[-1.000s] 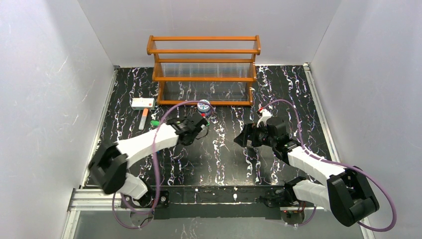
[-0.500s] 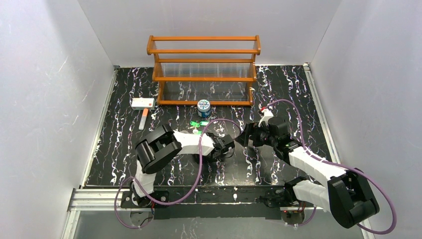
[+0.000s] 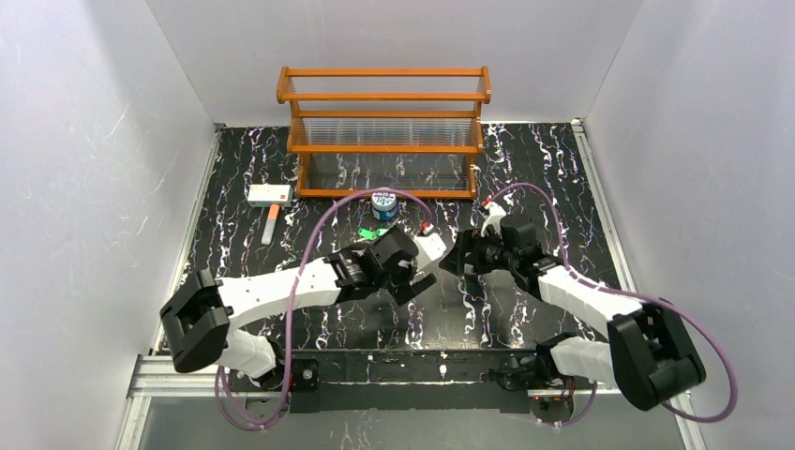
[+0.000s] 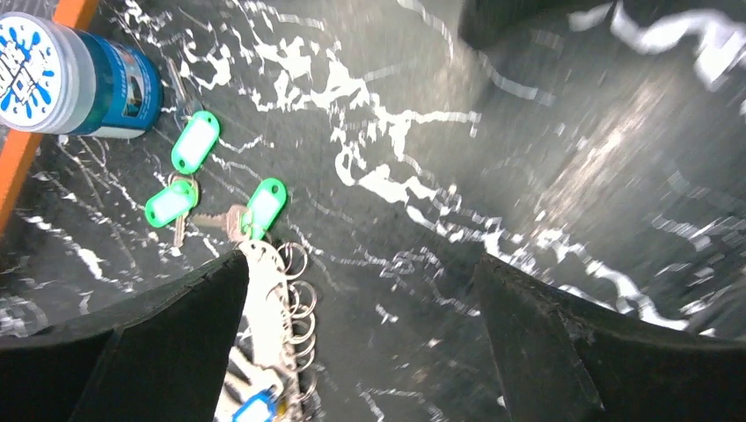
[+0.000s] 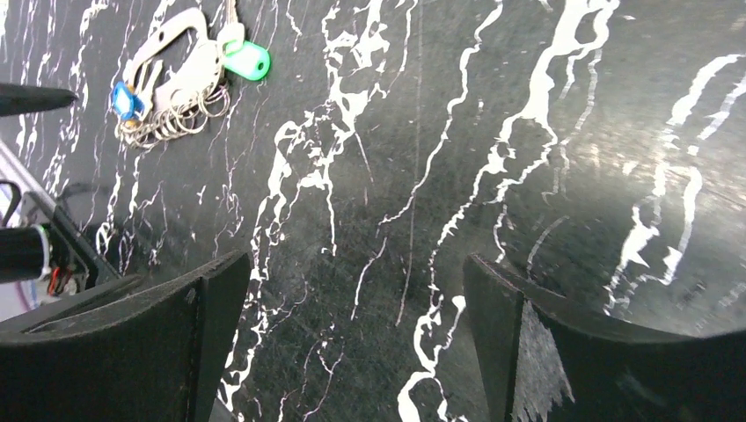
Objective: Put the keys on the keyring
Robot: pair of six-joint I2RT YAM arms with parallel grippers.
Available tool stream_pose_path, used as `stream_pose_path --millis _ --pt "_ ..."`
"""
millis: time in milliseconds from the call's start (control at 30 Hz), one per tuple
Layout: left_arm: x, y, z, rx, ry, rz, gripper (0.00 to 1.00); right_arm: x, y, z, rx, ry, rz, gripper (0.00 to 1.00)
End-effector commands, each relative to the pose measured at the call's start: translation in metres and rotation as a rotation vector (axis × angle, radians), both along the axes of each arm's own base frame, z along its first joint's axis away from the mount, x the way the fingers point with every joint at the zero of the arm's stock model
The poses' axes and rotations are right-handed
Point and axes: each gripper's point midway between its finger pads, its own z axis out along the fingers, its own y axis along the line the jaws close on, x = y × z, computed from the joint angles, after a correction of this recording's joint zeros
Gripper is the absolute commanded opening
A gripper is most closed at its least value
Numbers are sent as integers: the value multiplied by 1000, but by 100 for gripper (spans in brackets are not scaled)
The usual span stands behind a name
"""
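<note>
Framing the whole keyring (image 5: 189, 75): right wrist only.

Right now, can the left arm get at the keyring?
Probably yes: the left tool is open, and the keyring lies flat just beside it with nothing on top, only green keys next to it.

I see my left gripper (image 4: 361, 264) spread wide; three green keys (image 4: 195, 142) lie between the blue can (image 4: 84, 79) and the keyring (image 4: 266, 303).
</note>
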Motion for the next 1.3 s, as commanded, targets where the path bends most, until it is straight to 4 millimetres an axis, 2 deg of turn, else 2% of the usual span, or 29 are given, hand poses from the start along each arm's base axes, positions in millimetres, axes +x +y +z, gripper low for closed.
stream_pose_path --millis 0,67,200,300,467,567,733,867,1033,1267 --pt "7 -17 23 -317 129 146 98 8 25 17 61 -7 135 99" --pt "19 -9 25 -404 197 252 98 9 33 15 83 18 172 98" --pt "34 12 17 -514 312 409 98 11 47 8 101 72 209 87" --pt "42 31 11 -596 366 515 92 12 58 -1 53 101 231 72" --pt "53 75 -3 -705 412 732 84 12 87 -7 -49 76 290 71" --pt "55 97 -8 -747 422 828 80 16 106 -4 -112 25 314 70" --pt "53 124 -15 -722 383 937 69 20 136 -4 -225 -44 344 65" --pt "52 146 -14 -687 295 1010 61 24 156 -6 -283 -77 366 59" --pt "45 149 -15 -709 283 1003 57 19 180 -3 -264 -73 423 55" --pt "33 130 -29 -769 407 988 42 6 196 -7 -200 -9 478 49"
